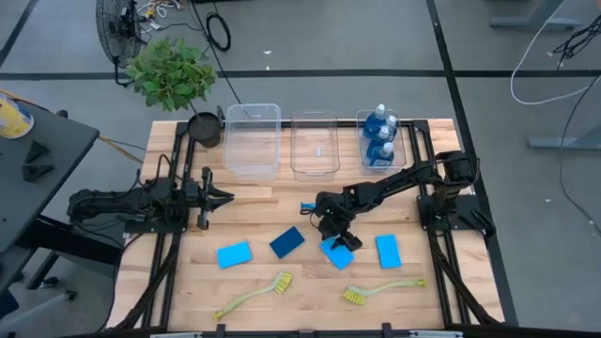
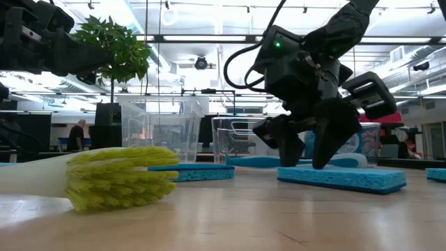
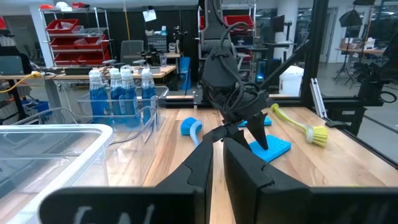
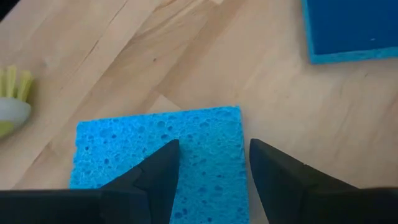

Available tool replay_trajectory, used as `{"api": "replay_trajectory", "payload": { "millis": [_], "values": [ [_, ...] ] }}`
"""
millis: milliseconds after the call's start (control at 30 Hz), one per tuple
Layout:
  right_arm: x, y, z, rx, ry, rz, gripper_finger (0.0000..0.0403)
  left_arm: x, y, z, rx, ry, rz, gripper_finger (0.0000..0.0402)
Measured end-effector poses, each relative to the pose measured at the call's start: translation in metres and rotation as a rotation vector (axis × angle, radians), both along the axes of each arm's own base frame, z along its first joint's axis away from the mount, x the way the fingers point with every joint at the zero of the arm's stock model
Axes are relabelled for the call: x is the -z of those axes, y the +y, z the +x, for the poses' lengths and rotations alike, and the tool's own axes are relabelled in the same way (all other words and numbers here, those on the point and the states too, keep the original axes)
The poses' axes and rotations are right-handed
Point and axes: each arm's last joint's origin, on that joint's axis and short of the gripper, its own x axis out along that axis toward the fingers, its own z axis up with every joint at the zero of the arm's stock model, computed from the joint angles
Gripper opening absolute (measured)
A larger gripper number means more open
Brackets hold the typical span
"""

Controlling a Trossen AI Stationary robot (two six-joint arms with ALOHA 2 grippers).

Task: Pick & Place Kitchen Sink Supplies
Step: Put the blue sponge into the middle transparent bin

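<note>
Pale wooden desk point(image 1: 282, 211) at the high view's centre carries a flat bright-blue rectangular sponge point(image 1: 335, 252), over which the right gripper point(image 1: 340, 236) hangs, fingers spread and empty, seemingly about to descend and clench; the left gripper point(image 1: 218, 197) waits, fingers pressed together

bare wood point(image 1: 254, 211) mid-table, bins point(image 1: 253, 141) behind

Three clear plastic bins point(image 1: 253, 141) stand in a row along the twelve o'clock edge of the wooden counter point(image 1: 263, 268). A leafy potted plant point(image 1: 174, 75) sits at about ten o'clock, just beside the leftmost bin. A floor fan point(image 1: 117, 28) stands beyond it, off the counter.
</note>
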Motion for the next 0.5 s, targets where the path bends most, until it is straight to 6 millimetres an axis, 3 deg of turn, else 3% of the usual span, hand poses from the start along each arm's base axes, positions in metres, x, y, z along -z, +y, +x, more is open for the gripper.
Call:
{"api": "replay_trajectory", "payload": {
  "millis": [167,500],
  "values": [
    [0.0014,0.0002,-0.0014,-0.005,0.000,0.010,0.0186,0.0001,0.0000,0.0000,0.000,0.000,0.000,0.0044],
    [0.0006,-0.0003,0.0001,-0.003,-0.018,0.009,0.0104,0.0001,0.0000,0.0000,0.000,0.000,0.000,0.0044]
  ]
}}
